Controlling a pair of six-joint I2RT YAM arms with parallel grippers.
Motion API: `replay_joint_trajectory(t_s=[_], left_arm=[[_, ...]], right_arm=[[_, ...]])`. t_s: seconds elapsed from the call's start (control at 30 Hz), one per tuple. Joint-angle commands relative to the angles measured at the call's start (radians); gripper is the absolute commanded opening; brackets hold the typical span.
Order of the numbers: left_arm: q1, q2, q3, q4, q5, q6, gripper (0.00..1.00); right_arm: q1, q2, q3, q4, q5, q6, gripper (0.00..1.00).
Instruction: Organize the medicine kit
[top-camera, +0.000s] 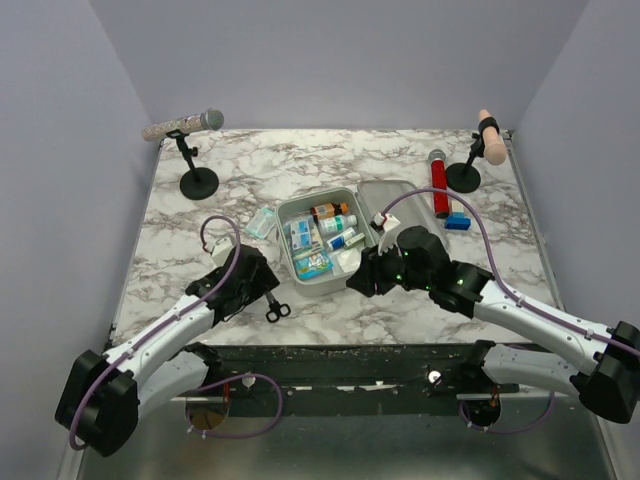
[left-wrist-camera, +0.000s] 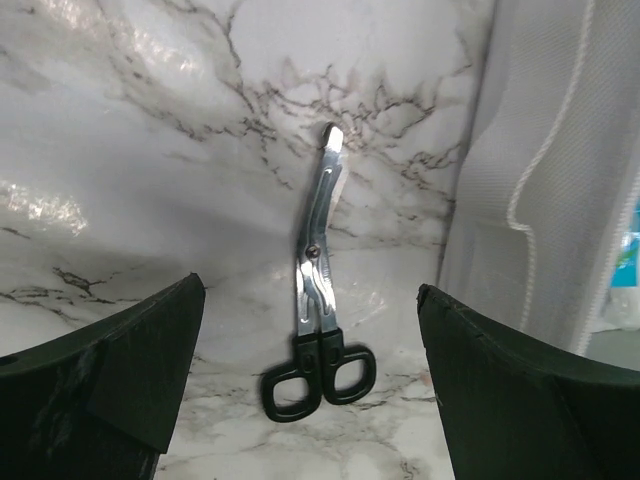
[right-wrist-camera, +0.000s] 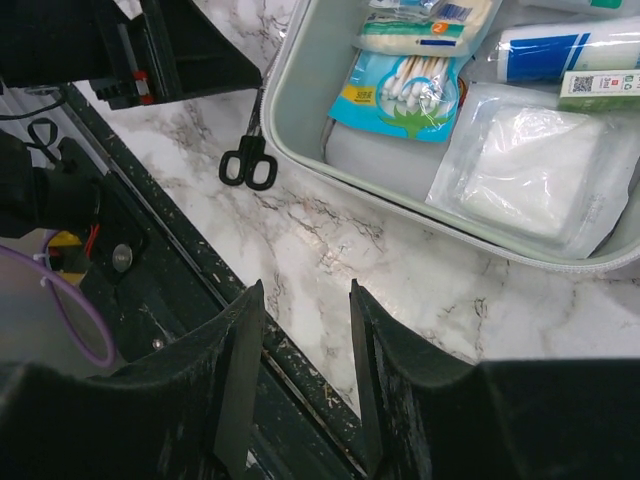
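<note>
Left gripper, jaws spread wide and empty, hung by scissors just left of the open medicine kit at mid-table; its wrist view framed them between its fingers; the right gripper hovered part-open, empty, near the kit's wall.

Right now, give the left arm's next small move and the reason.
Probably lower the open left claw and close on the scissors: they lie flat on the marble right below it, outside the medicine kit, not yet packed.
</note>
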Motion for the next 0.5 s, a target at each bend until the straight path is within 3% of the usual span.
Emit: replay_joint_trajectory(t_s=[0.0, 0.2, 0.47], left_arm=[[-0.047, 0.098, 0.057, -0.103, -0.049, -0.037, 0.99], [-0.130, 0.201, 0.120, -0.157, -0.112, -0.098, 0.99], [-0.136, 0.330, 0.188, -0.266, -0.107, -0.182, 0.99]], right_arm=[[0.007, 0.000, 0.023, -0.014, 0.008, -0.023, 0.49], [0.007, -0.029, 0.006, -0.023, 0.030, -0.020, 0.48], [0.007, -0.095, -0.036, -0.042, 0.077, -0.032, 0.48]])
